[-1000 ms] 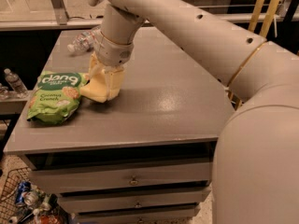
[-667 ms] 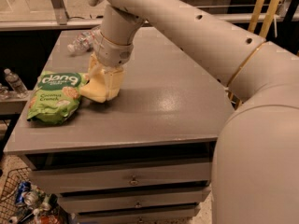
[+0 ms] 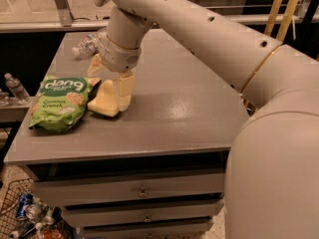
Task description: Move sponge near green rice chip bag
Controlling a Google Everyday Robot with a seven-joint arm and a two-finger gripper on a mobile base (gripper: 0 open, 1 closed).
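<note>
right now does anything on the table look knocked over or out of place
A clear water bottle lies on its side at the far left corner of the table. Otherwise nothing stands out: the sponge lies beside the green rice chip bag, with the gripper down at it.

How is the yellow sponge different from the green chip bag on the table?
The sponge is plain pale yellow; the green rice chip bag is green with white "dang" letters and chip pictures. The sponge is smaller than the bag. The gripper is right over the sponge, while the bag has nothing above it. Both lie side by side on the grey table, near its left edge.
</note>
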